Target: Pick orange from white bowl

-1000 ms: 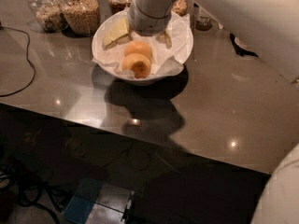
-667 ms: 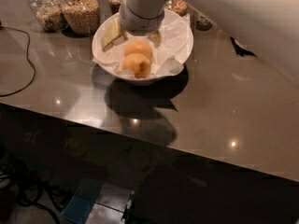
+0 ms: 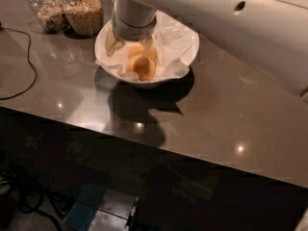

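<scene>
The white bowl (image 3: 185, 42), lined with crinkled white paper, stands on the grey counter at upper centre. In it lies the pale yellow-orange orange (image 3: 136, 52), with another orange of like size touching its front. My gripper (image 3: 136, 43) comes down from the white arm (image 3: 226, 18) into the bowl, right over the orange's top and back. A fingertip hides a little of the orange's upper part. A pale yellow piece (image 3: 112, 42) shows at the bowl's left, beside the wrist.
Two glass jars of grains (image 3: 84, 13) stand just left of the bowl at the counter's back. A black cable (image 3: 26, 57) curves over the counter at far left. The counter's front edge (image 3: 144, 146) runs across the middle, with dark floor below.
The gripper has shifted slightly left and lower into the bowl, now closer over the orange. The bowl and the fruit have not moved.
</scene>
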### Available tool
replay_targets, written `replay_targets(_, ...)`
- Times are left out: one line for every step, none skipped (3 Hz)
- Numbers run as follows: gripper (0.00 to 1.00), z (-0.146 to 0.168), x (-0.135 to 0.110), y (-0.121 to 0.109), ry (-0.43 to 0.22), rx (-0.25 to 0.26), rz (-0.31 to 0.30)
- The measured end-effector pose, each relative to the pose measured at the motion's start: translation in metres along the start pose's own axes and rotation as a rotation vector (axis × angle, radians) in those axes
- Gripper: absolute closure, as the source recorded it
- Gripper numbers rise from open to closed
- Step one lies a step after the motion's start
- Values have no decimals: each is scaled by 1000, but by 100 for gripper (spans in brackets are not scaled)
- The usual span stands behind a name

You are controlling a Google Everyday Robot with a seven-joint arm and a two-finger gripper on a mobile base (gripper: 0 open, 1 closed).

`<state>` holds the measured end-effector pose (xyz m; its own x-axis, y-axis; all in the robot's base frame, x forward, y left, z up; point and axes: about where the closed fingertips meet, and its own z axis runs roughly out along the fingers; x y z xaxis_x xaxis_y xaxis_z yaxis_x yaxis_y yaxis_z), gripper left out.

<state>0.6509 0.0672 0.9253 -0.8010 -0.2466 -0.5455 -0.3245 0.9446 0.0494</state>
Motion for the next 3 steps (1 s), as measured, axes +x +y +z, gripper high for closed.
replay_targets(28, 2, -12, -13, -35, 52, 41)
replay_targets(30, 2, -17, -35, -55, 111, 101)
replay_targets(29, 11, -7, -52, -16, 158, 147)
